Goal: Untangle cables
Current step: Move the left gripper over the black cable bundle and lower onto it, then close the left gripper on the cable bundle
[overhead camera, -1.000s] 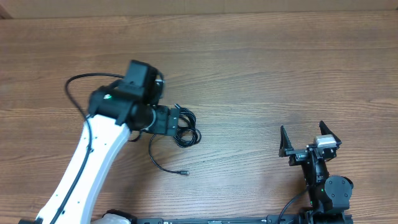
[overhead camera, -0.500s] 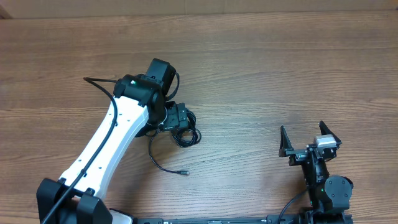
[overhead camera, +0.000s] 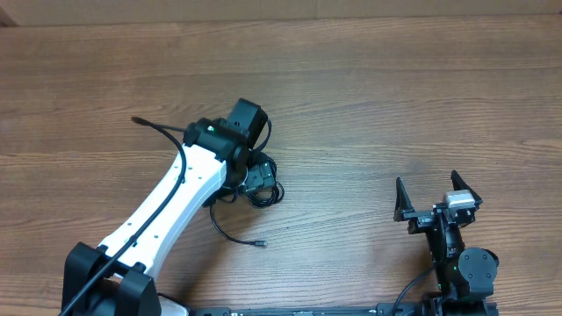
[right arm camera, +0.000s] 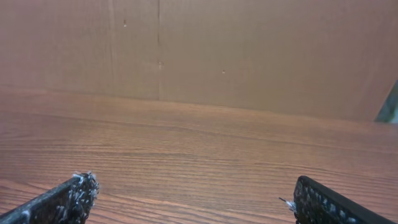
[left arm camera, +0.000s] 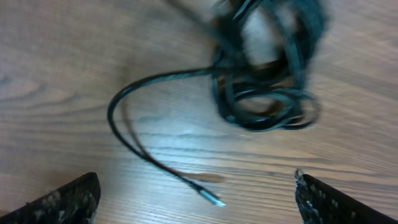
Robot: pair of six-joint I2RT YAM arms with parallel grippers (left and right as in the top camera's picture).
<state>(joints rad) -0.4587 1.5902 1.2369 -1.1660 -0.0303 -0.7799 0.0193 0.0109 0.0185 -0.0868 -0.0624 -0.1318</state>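
Left fingers point(left arm camera: 65, 200), spread, hover over the coil point(left arm camera: 267, 68); best pinch 1 loose end point(left arm camera: 211, 199) beside it. Right fingers point(right arm camera: 62, 199) spread, well apart.

The left arm point(overhead camera: 167, 211) is slanting across the counter point(overhead camera: 395, 96) from its near-left corner, blocking passage on that side. The left fingers point(left arm camera: 68, 199), spread wide, are hovering low, with the tangled bundle point(left arm camera: 267, 93) lying just ahead of them and the loose cable end point(left arm camera: 155, 162) looping through the gap between them. The right fingers point(right arm camera: 62, 202), also spread, are sitting well apart near the right edge. Bare wood is stretching from them to the bundle and ahead to the brown wall point(right arm camera: 249, 56).
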